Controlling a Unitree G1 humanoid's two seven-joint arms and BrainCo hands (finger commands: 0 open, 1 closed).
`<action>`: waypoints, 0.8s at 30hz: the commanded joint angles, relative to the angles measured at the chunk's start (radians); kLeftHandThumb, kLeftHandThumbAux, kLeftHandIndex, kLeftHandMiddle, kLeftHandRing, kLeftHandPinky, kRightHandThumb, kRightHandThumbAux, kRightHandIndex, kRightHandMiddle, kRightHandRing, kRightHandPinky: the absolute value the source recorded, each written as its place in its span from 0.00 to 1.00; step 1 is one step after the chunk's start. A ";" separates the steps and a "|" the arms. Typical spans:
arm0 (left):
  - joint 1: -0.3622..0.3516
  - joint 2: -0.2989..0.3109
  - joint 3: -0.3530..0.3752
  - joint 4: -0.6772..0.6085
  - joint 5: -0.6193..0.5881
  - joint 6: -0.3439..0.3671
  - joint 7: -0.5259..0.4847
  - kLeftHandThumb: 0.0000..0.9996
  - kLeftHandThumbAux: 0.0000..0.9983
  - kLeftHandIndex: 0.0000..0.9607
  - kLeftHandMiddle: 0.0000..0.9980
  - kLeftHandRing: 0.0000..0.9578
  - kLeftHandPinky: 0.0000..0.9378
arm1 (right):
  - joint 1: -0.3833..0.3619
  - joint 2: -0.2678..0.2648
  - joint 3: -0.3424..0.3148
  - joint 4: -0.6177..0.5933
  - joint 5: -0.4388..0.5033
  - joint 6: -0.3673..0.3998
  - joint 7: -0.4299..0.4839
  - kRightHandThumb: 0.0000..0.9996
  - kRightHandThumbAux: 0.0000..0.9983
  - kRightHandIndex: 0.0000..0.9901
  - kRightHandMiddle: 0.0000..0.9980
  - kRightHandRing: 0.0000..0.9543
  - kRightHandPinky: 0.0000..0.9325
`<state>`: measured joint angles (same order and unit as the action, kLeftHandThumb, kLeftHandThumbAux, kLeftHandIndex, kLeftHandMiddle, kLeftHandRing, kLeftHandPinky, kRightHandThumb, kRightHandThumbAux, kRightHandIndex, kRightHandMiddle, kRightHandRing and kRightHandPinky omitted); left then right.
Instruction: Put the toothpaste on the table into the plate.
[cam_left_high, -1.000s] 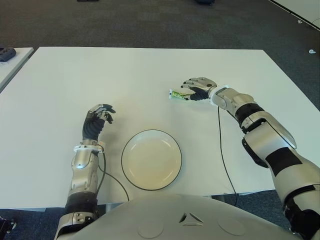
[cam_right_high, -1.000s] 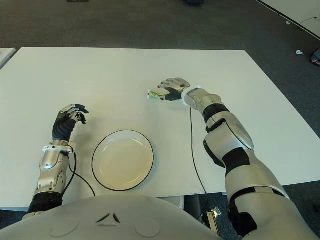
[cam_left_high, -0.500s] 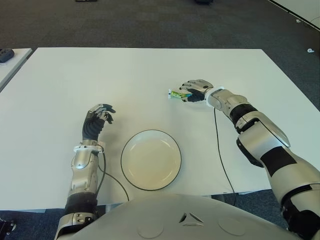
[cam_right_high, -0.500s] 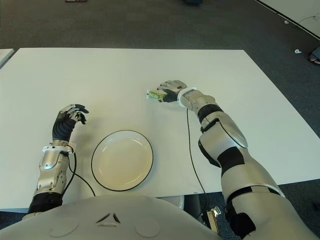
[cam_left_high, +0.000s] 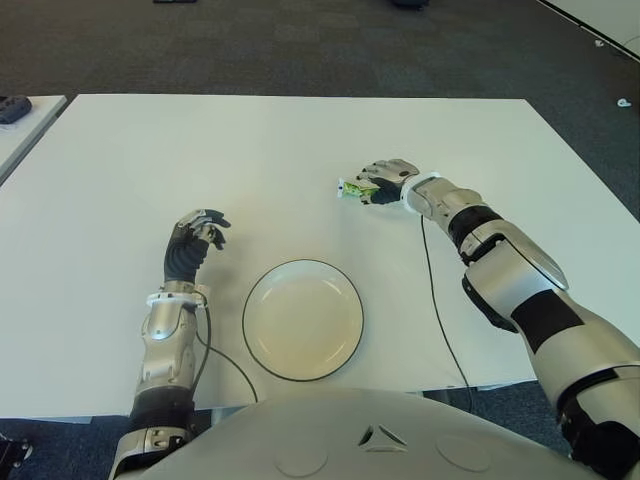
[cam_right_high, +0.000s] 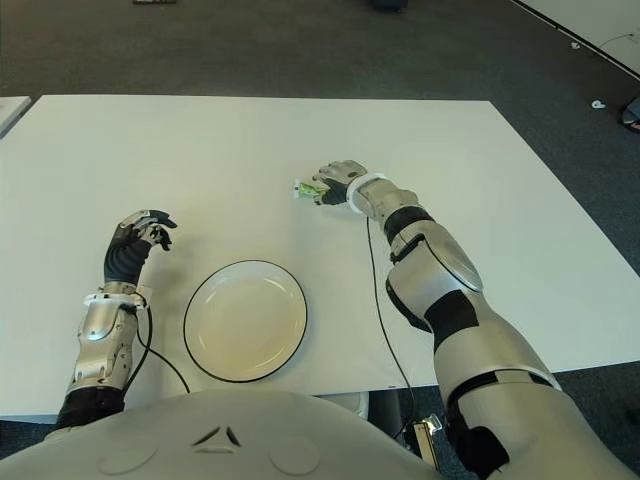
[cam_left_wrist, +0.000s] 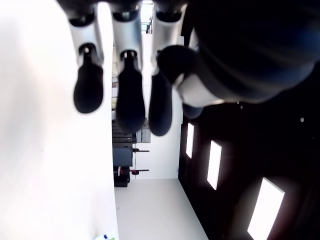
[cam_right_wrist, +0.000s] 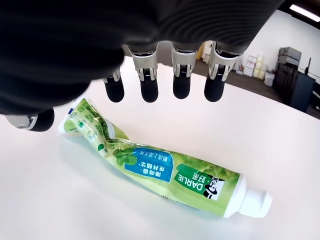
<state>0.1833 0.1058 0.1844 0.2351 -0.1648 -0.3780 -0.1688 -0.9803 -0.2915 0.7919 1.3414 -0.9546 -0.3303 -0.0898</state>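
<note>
A green toothpaste tube (cam_right_wrist: 160, 170) with a white cap lies flat on the white table (cam_left_high: 250, 150), a little beyond and to the right of the plate (cam_left_high: 303, 320). My right hand (cam_left_high: 385, 178) hovers over the tube's right end. Its fingers (cam_right_wrist: 182, 82) hang spread above the tube without closing on it, and the thumb tip is beside the crimped end. The round white plate with a dark rim holds nothing. My left hand (cam_left_high: 195, 238) shows left of the plate, its fingers loosely bent and holding nothing.
A black cable (cam_left_high: 437, 300) runs from my right wrist back to the table's near edge, right of the plate. Another cable (cam_left_high: 215, 350) loops by my left forearm. A dark object (cam_left_high: 14, 107) lies on a second table at far left.
My right hand has shifted a little to the left, closer over the toothpaste. The tube, the plate and my left hand have stayed put.
</note>
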 joint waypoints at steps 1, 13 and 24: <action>0.014 0.002 0.005 -0.013 0.007 0.004 0.008 0.84 0.67 0.45 0.51 0.69 0.70 | -0.002 0.025 0.001 0.014 0.004 0.025 0.007 0.52 0.17 0.00 0.00 0.00 0.00; 0.032 0.006 0.015 -0.029 0.013 0.007 0.019 0.84 0.67 0.44 0.51 0.70 0.72 | 0.021 0.063 -0.040 0.027 0.048 0.046 -0.030 0.45 0.23 0.00 0.00 0.00 0.00; 0.062 0.003 0.022 -0.063 0.000 0.017 0.014 0.84 0.67 0.45 0.50 0.69 0.70 | 0.031 0.091 -0.053 0.040 0.063 0.090 -0.023 0.40 0.27 0.00 0.00 0.00 0.00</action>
<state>0.2305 0.1065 0.1994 0.1859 -0.1606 -0.3747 -0.1597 -0.9658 -0.2080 0.7458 1.3714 -0.9005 -0.2607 -0.1178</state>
